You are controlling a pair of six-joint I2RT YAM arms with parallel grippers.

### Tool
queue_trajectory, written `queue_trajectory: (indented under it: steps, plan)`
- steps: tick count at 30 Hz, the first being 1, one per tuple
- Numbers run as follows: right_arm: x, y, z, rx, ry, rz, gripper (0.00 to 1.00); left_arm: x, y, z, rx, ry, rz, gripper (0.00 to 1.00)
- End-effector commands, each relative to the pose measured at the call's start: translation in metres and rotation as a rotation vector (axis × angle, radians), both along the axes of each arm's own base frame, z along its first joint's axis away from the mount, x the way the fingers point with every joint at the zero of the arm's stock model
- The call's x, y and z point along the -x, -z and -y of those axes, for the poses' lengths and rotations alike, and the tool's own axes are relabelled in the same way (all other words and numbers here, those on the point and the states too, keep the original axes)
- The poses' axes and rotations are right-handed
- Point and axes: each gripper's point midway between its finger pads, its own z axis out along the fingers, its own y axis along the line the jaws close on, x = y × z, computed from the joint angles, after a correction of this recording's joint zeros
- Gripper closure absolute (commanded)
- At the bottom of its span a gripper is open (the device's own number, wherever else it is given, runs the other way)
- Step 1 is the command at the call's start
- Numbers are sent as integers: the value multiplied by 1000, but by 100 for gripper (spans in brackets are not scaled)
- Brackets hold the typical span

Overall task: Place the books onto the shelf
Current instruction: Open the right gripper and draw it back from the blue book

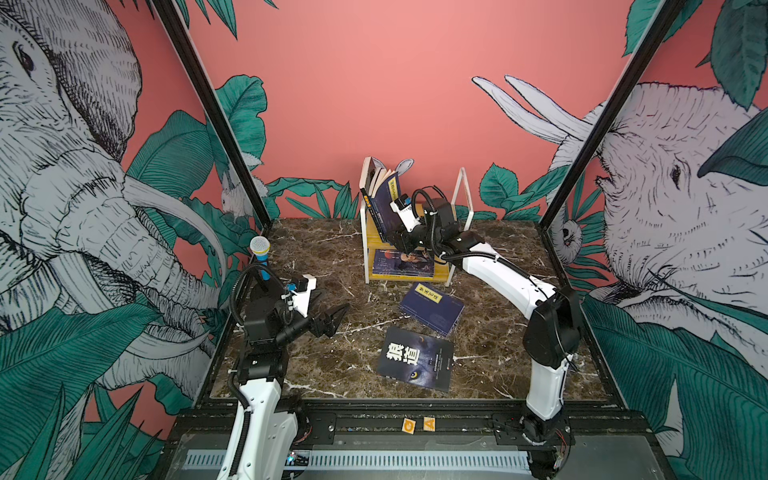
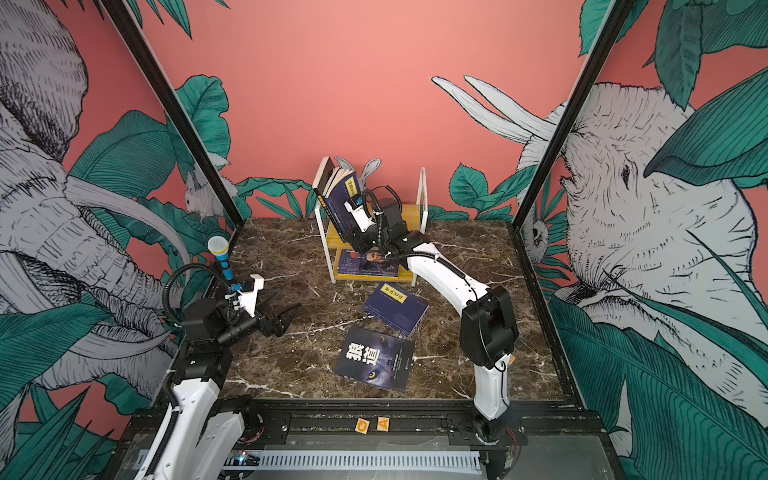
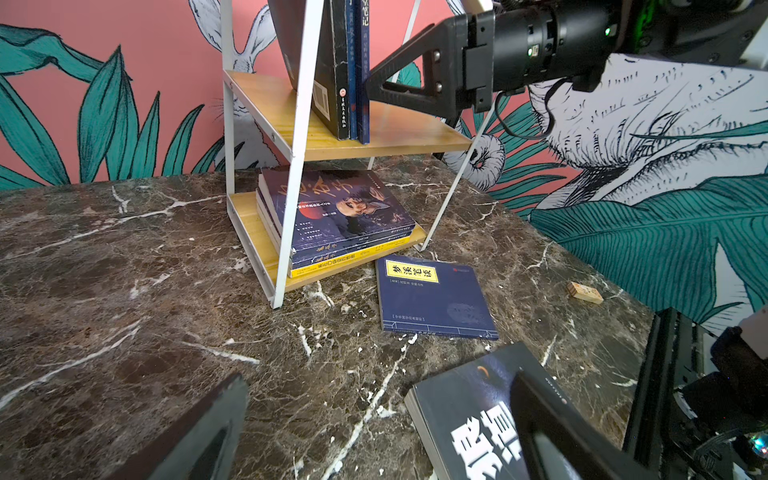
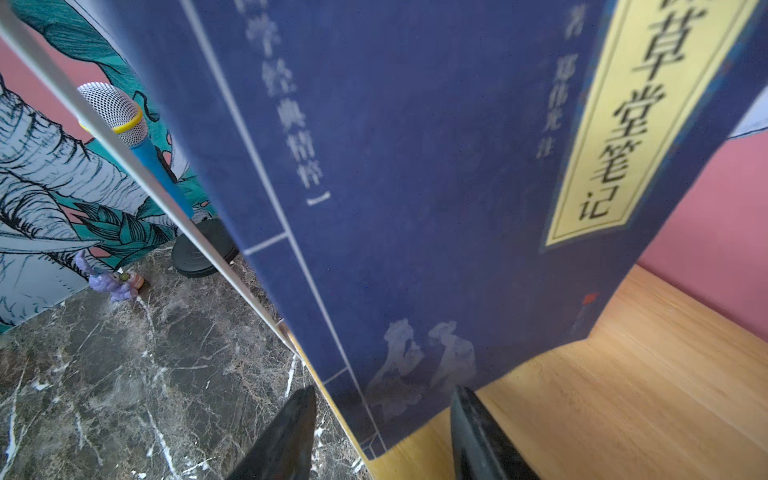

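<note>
One black wolf-eye paperback (image 1: 415, 359) and one navy yellow-labelled paperback (image 1: 432, 307) flat on marble counter (image 1: 324, 374), left tool (image 1: 332, 302) wide open, empty, nearby, beyond them white-framed two-tier wooden shelf (image 1: 463, 195), three books (image 3: 332, 216) stacked below, three leaning above, right tool (image 4: 383, 390) part-open beside outermost navy book (image 4: 395, 208) on its cover side

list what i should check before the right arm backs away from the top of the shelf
1. Right tool jaws apart beside the leaning navy book: ok.
2. That book propped against its neighbours on the top board: ok.
3. Fingertips clear of its cover: cannot tell; one looks very close in the left wrist view.
4. Left tool open, empty, over the table: ok.
5. All books shelved: not ok; a second navy book and the wolf-eye book lie on the table.
</note>
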Motion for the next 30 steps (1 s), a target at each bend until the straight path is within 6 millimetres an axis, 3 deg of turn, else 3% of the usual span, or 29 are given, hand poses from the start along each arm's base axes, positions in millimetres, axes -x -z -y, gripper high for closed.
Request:
queue_trajectory:
  steps: [1,17,26,30]
  plan:
    - [-1,-8,-8,-13,-22,21,48,1,-1,0,8,11,7,0]
    - [-7,-13,-10,-11,-18,36,59,1,0,-1,5,6,7,1]
    - [0,-17,-9,-20,-38,30,57,1,-1,-1,5,7,10,0]
    - [12,-25,3,-18,-22,39,54,2,-1,0,5,8,11,1]
